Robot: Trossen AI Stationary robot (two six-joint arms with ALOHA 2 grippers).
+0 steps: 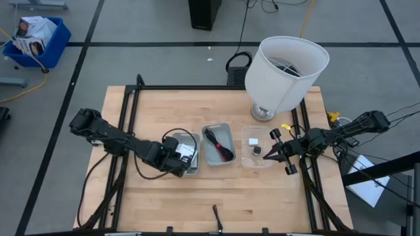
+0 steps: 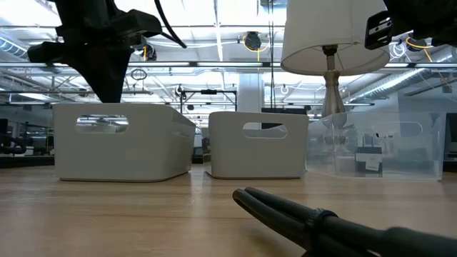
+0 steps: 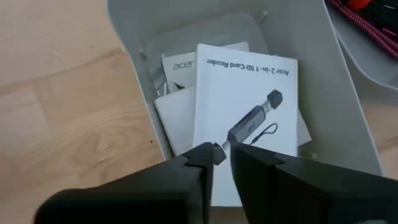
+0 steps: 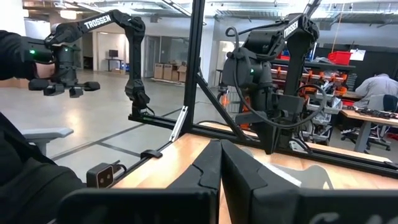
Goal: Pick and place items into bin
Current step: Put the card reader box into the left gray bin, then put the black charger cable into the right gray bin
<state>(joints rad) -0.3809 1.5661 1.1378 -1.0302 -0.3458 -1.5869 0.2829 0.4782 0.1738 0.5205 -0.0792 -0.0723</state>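
Cards (image 3: 245,118), white and printed with a card-reader drawing, are stacked flat in the grey bin (image 1: 186,152) at nine o'clock of the middle bin (image 1: 218,144) holding the cable bundle (image 1: 219,145). They are judged light, thin, slippery and bendable, best pinched at an edge. The left gripper (image 3: 222,152) hangs just above them, fingers slightly parted, nothing held. The right gripper (image 1: 268,156) waits at three o'clock by the clear bin (image 1: 258,147), fingers pressed together

— On the wooden bench (image 1: 164,203)?
— White lampshade (image 1: 287,69) on a metal base (image 1: 262,113), at the far right corner.
— Beyond the bench?
— Blue bin (image 1: 36,40) on the floor, far left; black box (image 1: 204,13) at the far edge.
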